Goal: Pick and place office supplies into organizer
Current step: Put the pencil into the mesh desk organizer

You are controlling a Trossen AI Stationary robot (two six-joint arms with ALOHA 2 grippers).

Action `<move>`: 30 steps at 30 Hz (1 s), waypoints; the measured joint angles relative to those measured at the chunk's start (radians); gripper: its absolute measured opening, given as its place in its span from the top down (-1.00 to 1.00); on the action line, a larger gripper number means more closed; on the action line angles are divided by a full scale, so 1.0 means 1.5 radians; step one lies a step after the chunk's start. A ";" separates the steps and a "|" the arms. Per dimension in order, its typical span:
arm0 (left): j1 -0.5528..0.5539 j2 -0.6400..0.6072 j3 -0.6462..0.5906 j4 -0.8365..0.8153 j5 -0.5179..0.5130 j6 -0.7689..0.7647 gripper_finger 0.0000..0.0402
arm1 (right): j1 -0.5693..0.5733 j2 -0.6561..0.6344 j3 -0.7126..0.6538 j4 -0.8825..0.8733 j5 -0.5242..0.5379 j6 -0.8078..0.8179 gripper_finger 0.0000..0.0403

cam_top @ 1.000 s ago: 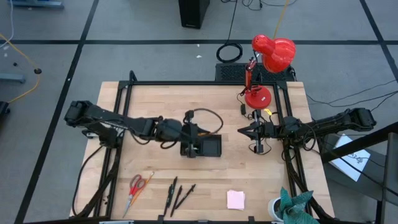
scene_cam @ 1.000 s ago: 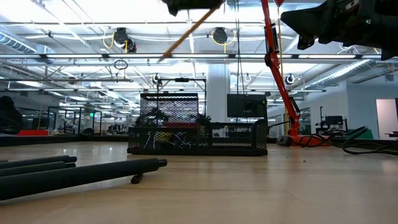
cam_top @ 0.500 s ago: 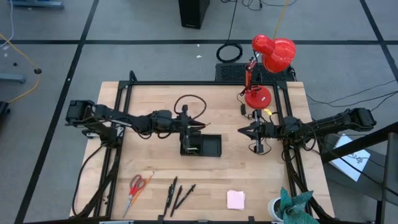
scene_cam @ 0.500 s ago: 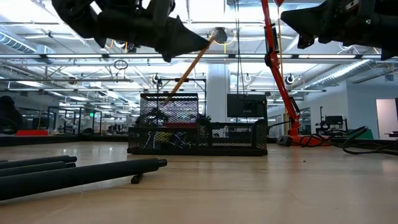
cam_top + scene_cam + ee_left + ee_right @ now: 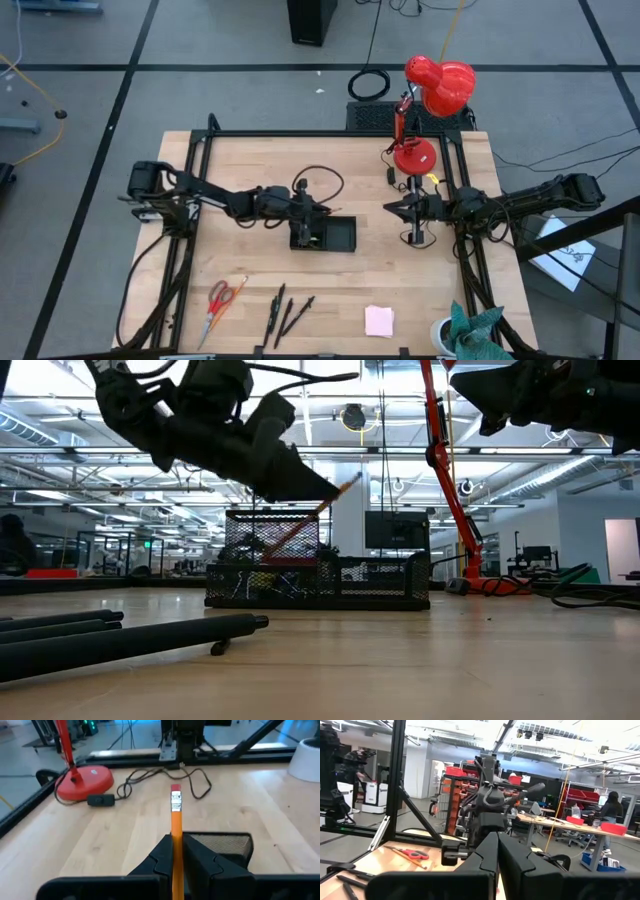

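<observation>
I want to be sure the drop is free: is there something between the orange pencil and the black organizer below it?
Nothing visible stands between them. The left tool holds the orange pencil tilted just above the organizer, and the low view shows only open air under the pencil.

no readable text, labels, brands or numbers on any object or surface
</observation>
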State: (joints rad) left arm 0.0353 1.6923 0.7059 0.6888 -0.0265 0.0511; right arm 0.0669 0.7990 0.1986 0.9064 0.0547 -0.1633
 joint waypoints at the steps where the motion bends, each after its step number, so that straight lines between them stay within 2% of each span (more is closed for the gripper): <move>1: 0.000 0.002 0.000 -0.002 0.000 0.000 0.81 | 0.000 0.000 0.000 -0.001 0.000 0.000 0.98; 19: 0.002 -0.019 0.000 -0.029 -0.004 0.002 0.81 | 0.000 0.000 0.000 -0.013 -0.002 -0.001 0.98; 25: 0.002 -0.046 -0.006 -0.079 -0.034 0.002 0.81 | 0.000 0.000 0.000 -0.019 -0.002 0.004 0.98; 30: 0.002 -0.045 -0.025 -0.058 -0.042 -0.016 0.81 | 0.000 0.000 0.000 -0.023 -0.003 0.013 0.98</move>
State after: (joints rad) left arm 0.0380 1.6249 0.6690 0.6025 -0.0903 0.0272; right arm 0.0669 0.7986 0.1986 0.8720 0.0509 -0.1434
